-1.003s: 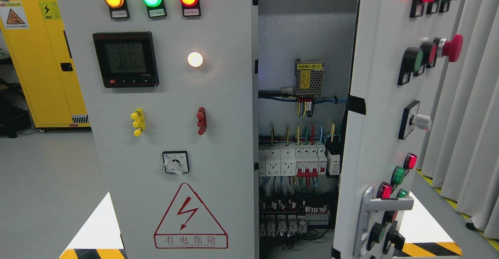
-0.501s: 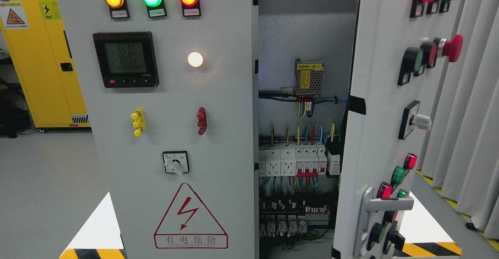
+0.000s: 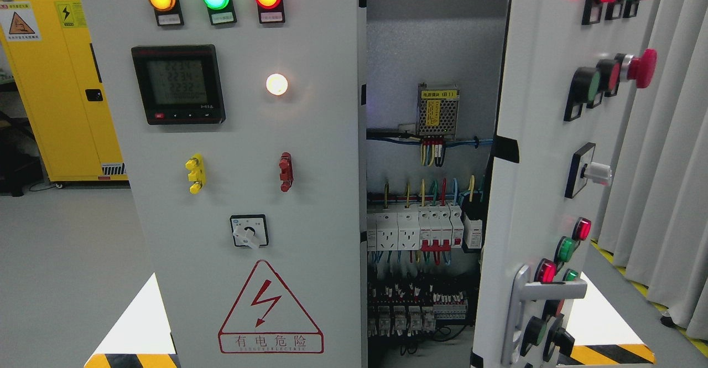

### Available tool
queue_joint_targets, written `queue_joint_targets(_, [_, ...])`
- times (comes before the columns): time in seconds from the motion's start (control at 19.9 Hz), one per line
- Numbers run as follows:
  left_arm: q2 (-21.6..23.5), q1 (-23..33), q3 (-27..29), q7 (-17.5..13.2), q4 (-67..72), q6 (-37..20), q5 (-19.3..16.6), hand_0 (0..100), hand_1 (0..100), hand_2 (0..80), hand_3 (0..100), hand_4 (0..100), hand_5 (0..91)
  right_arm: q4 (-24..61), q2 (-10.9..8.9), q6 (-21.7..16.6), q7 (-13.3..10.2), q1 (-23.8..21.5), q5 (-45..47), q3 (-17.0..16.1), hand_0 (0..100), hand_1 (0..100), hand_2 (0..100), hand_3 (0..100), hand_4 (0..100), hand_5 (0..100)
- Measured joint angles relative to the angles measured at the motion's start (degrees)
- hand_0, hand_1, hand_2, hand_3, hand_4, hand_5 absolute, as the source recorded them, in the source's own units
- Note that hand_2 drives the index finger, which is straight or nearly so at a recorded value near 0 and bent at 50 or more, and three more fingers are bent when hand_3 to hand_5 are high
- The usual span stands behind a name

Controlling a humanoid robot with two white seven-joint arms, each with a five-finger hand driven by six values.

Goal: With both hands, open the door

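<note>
Grey floor (image 3: 61, 268) fills the lower left, smooth and bare up close. Right on it stands the big grey electrical cabinet (image 3: 310, 152), dead centre, taking up most of the view. At its foot, a white patch (image 3: 138, 324) on the floor, edged with black-and-yellow hazard tape (image 3: 130, 360) at the bottom edge, and the same tape (image 3: 605, 353) again at the lower right. Back left, a yellow cabinet (image 3: 61, 80) stands on the floor, well apart from the grey one. Far right, pale curtains (image 3: 669, 157) hang down to the floor, where a yellow line (image 3: 636, 286) runs along their foot.
</note>
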State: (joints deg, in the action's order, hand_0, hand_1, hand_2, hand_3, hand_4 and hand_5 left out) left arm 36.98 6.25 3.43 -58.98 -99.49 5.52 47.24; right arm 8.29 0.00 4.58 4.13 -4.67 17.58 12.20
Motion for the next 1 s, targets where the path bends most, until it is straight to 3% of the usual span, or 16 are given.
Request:
queue_joint_targets(0.25, [4.0, -14.2, -4.1, 0.3, -2.9, 7.9, 6.1, 0, 0, 0.0, 0, 0, 0.0, 0.0, 0.00, 0.0, 0.0, 0.0, 0.0, 0.2, 22, 1, 0, 0, 0, 0])
queue_joint_targets(0.5, [5.1, -28.9, -9.6, 1.4, -4.5, 13.9, 8.8, 0, 0, 0.0, 0, 0, 0.0, 0.0, 0.00, 0.0, 0.0, 0.0, 0.0, 0.3, 22, 1, 0, 0, 0, 0])
queue_joint_targets(0.8, [2.5, -44.6, -16.2, 2.8, -3.2, 19.3, 10.7, 0, 0, 0.0, 0, 0, 0.0, 0.0, 0.00, 0.0, 0.0, 0.0, 0.0, 0.4, 22, 1, 0, 0, 0, 0])
queue_joint_targets(1.0, [-1.1, -52.1, -19.4, 4.9, -0.8, 23.6, 10.9, 0, 0, 0.0, 0, 0, 0.0, 0.0, 0.00, 0.0, 0.0, 0.0, 0.0, 0.5, 22, 1, 0, 0, 0, 0])
